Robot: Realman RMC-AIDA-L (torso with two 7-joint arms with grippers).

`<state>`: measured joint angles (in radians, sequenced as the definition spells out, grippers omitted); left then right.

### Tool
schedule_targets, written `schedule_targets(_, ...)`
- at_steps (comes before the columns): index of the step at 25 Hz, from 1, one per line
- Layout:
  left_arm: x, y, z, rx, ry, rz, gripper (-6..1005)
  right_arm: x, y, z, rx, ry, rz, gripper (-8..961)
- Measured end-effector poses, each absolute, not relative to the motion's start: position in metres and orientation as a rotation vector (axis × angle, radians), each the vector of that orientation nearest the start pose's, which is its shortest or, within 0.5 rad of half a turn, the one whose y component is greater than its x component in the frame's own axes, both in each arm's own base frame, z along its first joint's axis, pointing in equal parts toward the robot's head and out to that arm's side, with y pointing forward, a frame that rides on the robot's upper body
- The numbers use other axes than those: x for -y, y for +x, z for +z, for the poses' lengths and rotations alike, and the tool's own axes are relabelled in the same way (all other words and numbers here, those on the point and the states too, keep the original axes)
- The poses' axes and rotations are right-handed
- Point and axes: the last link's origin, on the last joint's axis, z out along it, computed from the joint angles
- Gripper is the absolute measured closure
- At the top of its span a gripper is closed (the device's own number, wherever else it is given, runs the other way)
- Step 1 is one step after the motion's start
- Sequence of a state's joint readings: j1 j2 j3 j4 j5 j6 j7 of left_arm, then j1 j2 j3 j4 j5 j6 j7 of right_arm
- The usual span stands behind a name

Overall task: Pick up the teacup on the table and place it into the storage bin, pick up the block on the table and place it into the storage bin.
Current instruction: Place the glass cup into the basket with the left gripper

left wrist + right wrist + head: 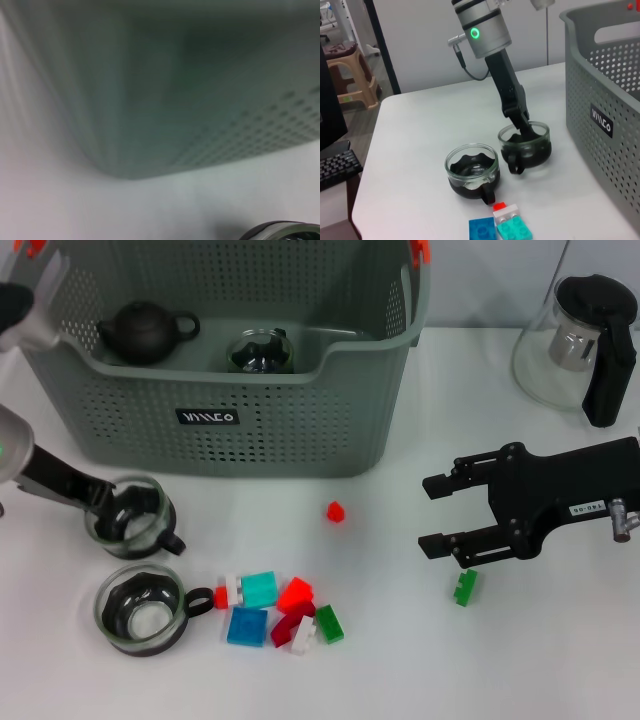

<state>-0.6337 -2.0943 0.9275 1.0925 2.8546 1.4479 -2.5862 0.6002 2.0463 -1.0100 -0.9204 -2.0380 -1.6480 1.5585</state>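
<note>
Left end effector (105,505) grips the teacup (128,516) rim, ready to lift it into the bin (280,430) at 12 o'clock; right end effector (440,512) spreads wide above the green block (465,586)

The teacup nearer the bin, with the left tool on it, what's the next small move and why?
Probably a straight lift. The left tool has a finger reaching inside the teacup, which sits on the table in front of the storage bin. It has to clear that wall before moving over it. The grip is closed.
</note>
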Motion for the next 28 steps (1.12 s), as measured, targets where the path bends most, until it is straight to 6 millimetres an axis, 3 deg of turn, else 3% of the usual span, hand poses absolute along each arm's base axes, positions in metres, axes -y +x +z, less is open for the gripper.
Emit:
schedule_targets(11, -0.350, -0.259, 0.090, 1.438, -2.281, 0.241, 952, -0.343, 0.202, 0.005, -0.299, -3.052, 0.375, 202)
schedule_targets(16, -0.335, -0.245, 0.120, 1.413, -2.389, -0.038, 951, -0.343, 0.201, 0.006, -0.299, -3.049, 0.382, 201)
schedule_targets(20, -0.329, -0.220, 0.151, 1.271, -2.494, -0.453, 952, -0.344, 0.201, 0.008, -0.301, -3.041, 0.392, 201)
schedule_targets(24, -0.338, -0.200, 0.165, 1.121, -2.502, -0.780, 952, -0.344, 0.201, 0.005, -0.317, -3.047, 0.402, 200)
schedule_targets(28, -0.364, -0.182, 0.159, 1.033, -2.500, -0.805, 953, -0.344, 0.202, 0.001, -0.321, -3.055, 0.406, 201)
